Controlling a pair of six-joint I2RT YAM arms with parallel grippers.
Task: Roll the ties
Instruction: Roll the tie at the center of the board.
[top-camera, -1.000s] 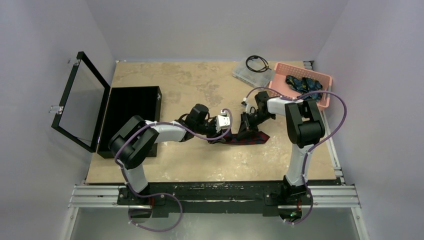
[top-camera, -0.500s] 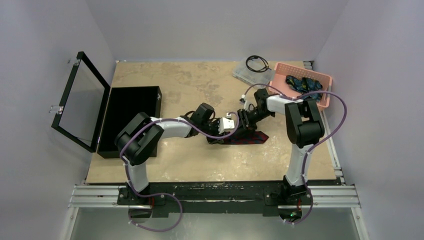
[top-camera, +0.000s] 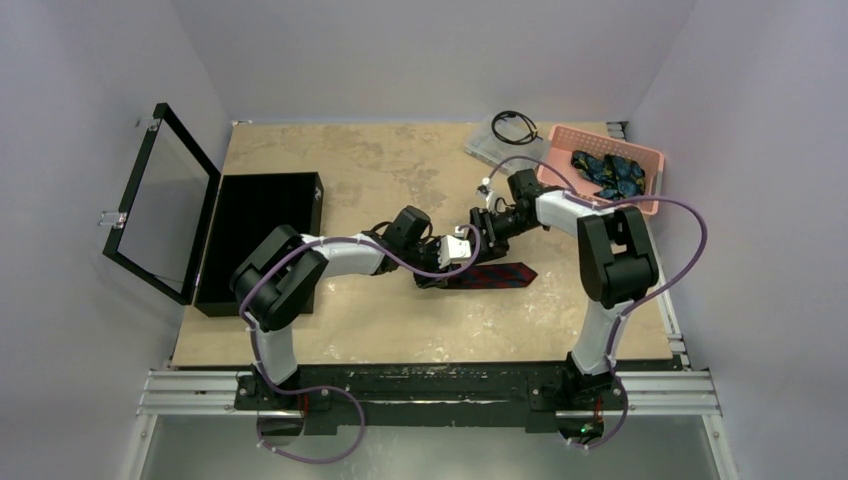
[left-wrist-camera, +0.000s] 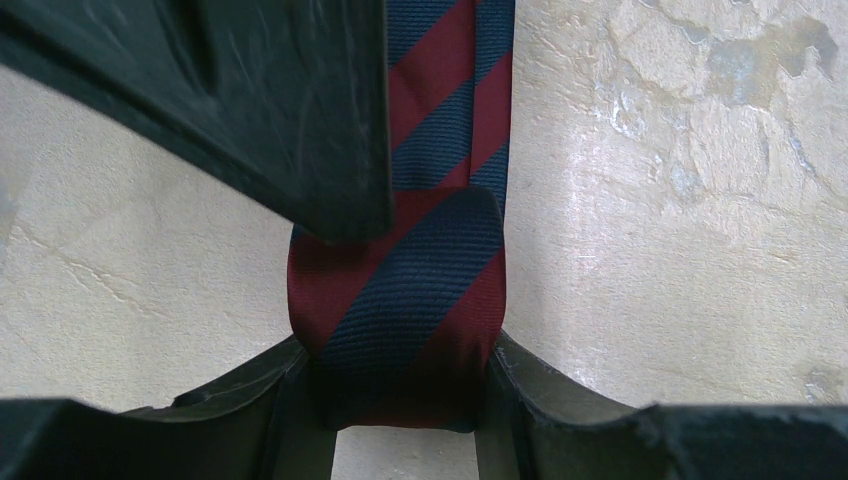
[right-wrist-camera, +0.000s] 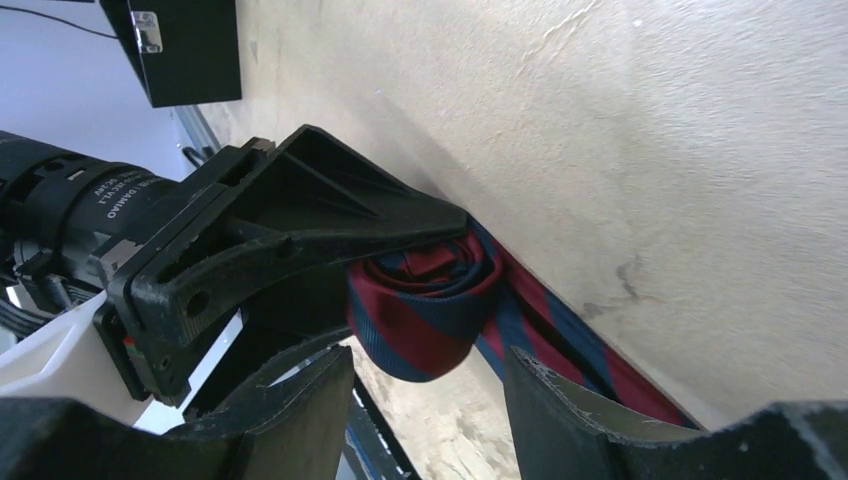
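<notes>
A maroon tie with navy diagonal stripes (top-camera: 505, 275) lies on the table's middle, its left end wound into a roll (left-wrist-camera: 400, 320). My left gripper (left-wrist-camera: 400, 405) is shut on that roll, one finger on each side; from above it (top-camera: 452, 272) sits at the tie's left end. My right gripper (right-wrist-camera: 425, 425) stands open just off the roll (right-wrist-camera: 430, 310), touching nothing; in the top view it (top-camera: 481, 228) hovers just behind the tie. One of its fingers (left-wrist-camera: 250, 100) hangs over the flat strip. Dark blue ties with a teal pattern (top-camera: 605, 170) lie in the pink basket (top-camera: 560, 185).
A black case (top-camera: 262, 240) with its glass lid (top-camera: 160, 205) swung open stands at the left. A clear plastic box (top-camera: 500, 145) with a coiled black cable (top-camera: 513, 127) on it sits at the back, left of the basket. Purple cables loop off both arms.
My right gripper has opened, let go of the maroon tie and pulled back toward the far side. The left arm first sank a little with the roll, then stayed.
</notes>
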